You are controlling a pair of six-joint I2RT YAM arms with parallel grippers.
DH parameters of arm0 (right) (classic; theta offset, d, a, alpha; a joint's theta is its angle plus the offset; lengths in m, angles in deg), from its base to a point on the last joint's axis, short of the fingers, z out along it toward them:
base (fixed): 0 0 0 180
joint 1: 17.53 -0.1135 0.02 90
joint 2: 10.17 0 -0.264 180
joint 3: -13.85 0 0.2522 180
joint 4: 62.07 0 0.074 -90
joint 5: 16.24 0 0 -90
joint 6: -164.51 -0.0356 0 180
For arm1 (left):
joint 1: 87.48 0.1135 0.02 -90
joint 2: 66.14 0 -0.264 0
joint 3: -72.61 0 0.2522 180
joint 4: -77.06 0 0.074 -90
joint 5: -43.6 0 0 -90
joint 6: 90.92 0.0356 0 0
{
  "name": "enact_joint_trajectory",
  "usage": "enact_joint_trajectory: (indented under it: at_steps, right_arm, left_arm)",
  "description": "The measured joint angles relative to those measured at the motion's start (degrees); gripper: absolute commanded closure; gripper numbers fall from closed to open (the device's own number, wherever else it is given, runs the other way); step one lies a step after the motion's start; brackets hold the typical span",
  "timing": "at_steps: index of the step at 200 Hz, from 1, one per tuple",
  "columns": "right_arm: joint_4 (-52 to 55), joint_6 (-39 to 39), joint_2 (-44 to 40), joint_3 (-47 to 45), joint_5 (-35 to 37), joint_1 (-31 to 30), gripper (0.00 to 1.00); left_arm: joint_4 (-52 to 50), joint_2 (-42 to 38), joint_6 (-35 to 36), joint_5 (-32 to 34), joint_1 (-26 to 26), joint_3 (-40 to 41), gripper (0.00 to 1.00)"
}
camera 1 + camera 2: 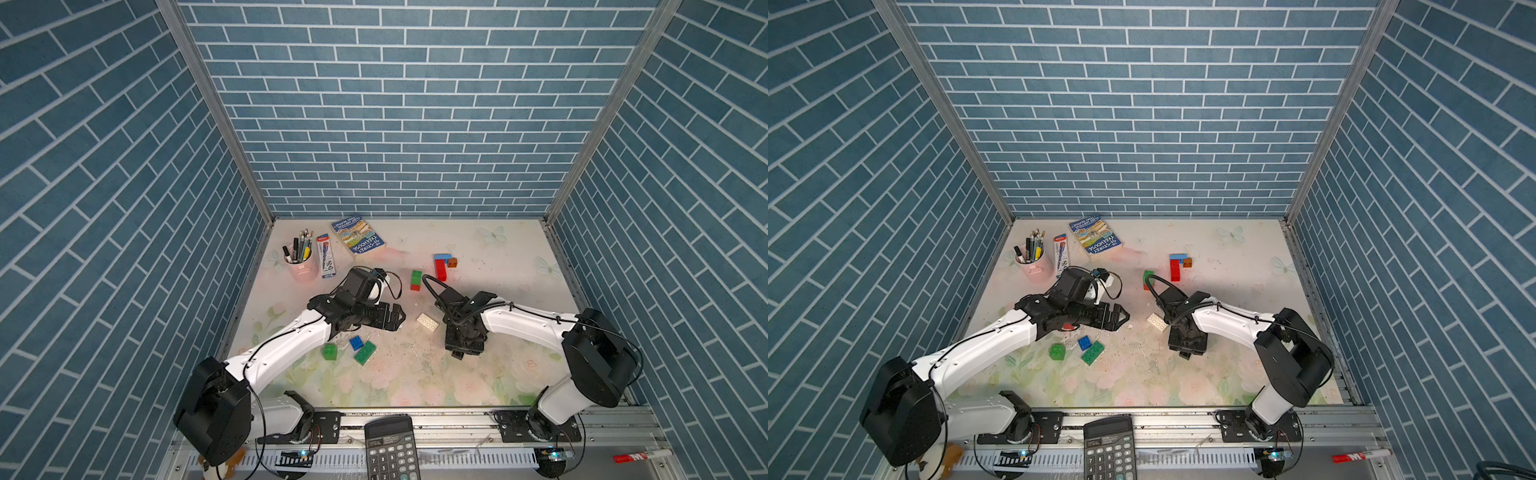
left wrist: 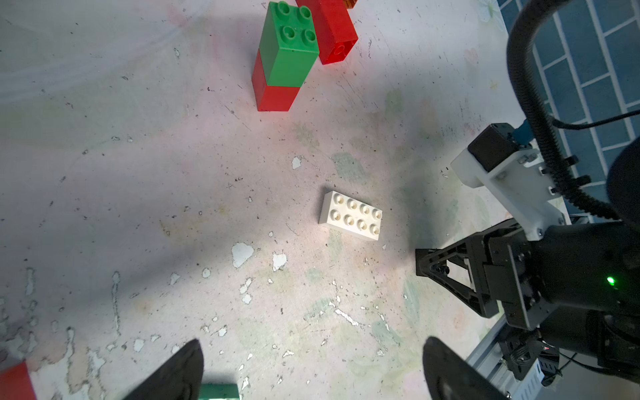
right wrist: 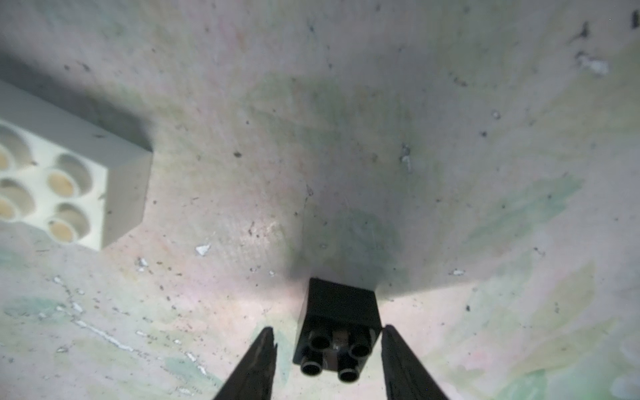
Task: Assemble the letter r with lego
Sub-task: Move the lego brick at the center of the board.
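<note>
A small black lego brick [image 3: 337, 311] stands upright between the fingers of my right gripper [image 3: 327, 328]. One finger touches it and a gap shows on the other side, so the jaws are still open around it. A white oblong brick [image 1: 427, 322] [image 2: 351, 216] lies just beside that gripper. My left gripper [image 2: 311, 343] hangs open and empty over the table [image 1: 498, 257], left of the white brick. A green-on-red stack [image 1: 416, 280] stands farther back. A red brick with a light blue and a brown one [image 1: 441, 266] lies beyond it.
Two green bricks [image 1: 330, 351] [image 1: 365, 353] and a blue one [image 1: 356, 342] lie below the left forearm. A pink pen cup [image 1: 300, 266], a pen box [image 1: 326, 255] and a book [image 1: 358, 235] stand at the back left. A calculator [image 1: 390, 449] sits on the front rail.
</note>
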Motion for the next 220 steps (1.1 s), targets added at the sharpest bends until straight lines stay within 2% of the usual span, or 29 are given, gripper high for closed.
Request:
enact_joint_trajectory:
  at_steps: [42, 64, 89, 151, 220]
  right_arm:
    - [0.4, -1.9, 1.6, 0.4, 0.6, -0.3, 0.53]
    - [0.8, -2.9, 2.4, 0.9, 0.7, -0.7, 0.66]
    - [1.3, -3.6, 3.1, 1.8, 0.7, -0.7, 0.77]
    - [5.4, 0.8, 8.1, 10.3, 1.8, 0.8, 0.78]
    - [7.8, 11.9, 13.1, 17.7, 2.7, 10.8, 0.77]
  left_arm:
    - [-0.9, -0.2, 1.3, 0.0, 0.0, 0.0, 0.0]
    - [-1.2, -0.2, 1.9, 0.0, 0.0, 0.0, 0.0]
    - [-1.4, -0.2, 2.3, -0.1, 0.4, 0.0, 0.0]
    - [-1.5, 0.1, 2.8, -0.3, 2.5, -1.1, 0.01]
    - [0.2, 5.2, 2.9, -1.0, 4.3, -5.3, 0.0]
